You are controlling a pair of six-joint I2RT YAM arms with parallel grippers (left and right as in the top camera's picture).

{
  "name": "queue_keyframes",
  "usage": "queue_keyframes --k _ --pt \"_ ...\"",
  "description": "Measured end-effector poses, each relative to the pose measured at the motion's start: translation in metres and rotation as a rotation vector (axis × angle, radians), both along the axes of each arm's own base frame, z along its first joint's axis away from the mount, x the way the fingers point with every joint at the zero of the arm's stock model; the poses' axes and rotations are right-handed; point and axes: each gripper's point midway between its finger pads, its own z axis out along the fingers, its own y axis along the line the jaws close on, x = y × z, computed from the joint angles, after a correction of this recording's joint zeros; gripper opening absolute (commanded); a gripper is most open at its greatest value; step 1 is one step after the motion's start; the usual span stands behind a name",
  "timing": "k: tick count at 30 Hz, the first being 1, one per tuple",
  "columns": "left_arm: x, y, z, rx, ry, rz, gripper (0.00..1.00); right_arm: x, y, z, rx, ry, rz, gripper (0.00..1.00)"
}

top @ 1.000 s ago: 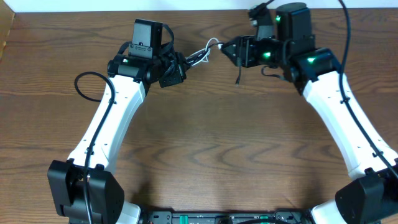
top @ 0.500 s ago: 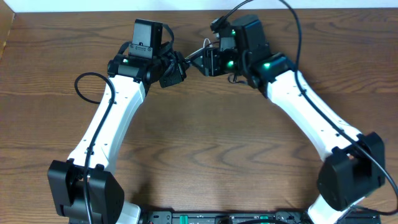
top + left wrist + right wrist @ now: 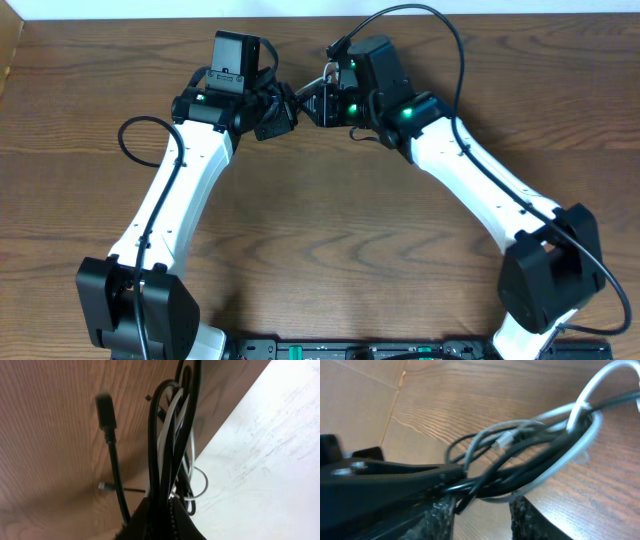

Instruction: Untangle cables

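The left gripper (image 3: 161, 510) has its jaws pressed together on the cord bundle (image 3: 169, 450), a tangle of two thin cords whose strands come straight out from btwn the fingertips. Within it the thin black cord (image 3: 156, 435) loops out & back right against the thin flat white cord (image 3: 175, 412), the two touching along most of their run. More white loops curl out just to one side of the jaws. On the other side a single black strand leaves beside the jaws & ends in a small black rectangular plug (image 3: 104, 406), blurred, w/ a smaller metal-tipped plug end (image 3: 103, 486) closer in. Behind all this lies the brown wood-grain table (image 3: 45, 450), & past its edge a pale scuffed surface (image 3: 265, 460). The right gripper (image 3: 482, 512) shows its two dark textured fingers (image 3: 526, 519) standing apart, bare wood visible btwn them. The same bundle crosses just beyond the tips, black & white strands mixed, w/ a tiny white connector (image 3: 504, 440) in the tangle. Whether the pads touch any cord can't be told. From above, both grippers sit almost tip to tip w/ the bundle btwn them. The white left arm (image 3: 180, 190) & white right arm (image 3: 480, 190) angle away from there, & green lights (image 3: 352, 108) glow behind the right jaws.
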Motion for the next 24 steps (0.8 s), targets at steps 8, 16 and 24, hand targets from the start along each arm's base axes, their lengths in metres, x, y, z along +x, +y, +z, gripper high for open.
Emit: queue_keyframes --k 8,16,24 --pt "0.001 0.001 0.0 0.025 -0.017 -0.024 0.07 0.001 0.002 -0.021 -0.016 0.053 -0.014 0.01" --pt "0.004 0.009 -0.002 0.127 -0.072 -0.083 0.08 0.016 -0.028 -0.023 0.001 0.093 -0.049 0.01" --pt "0.011 0.025 -0.003 0.393 -0.205 -0.28 0.07 0.029 -0.075 -0.008 0.032 0.065 -0.009 0.01"
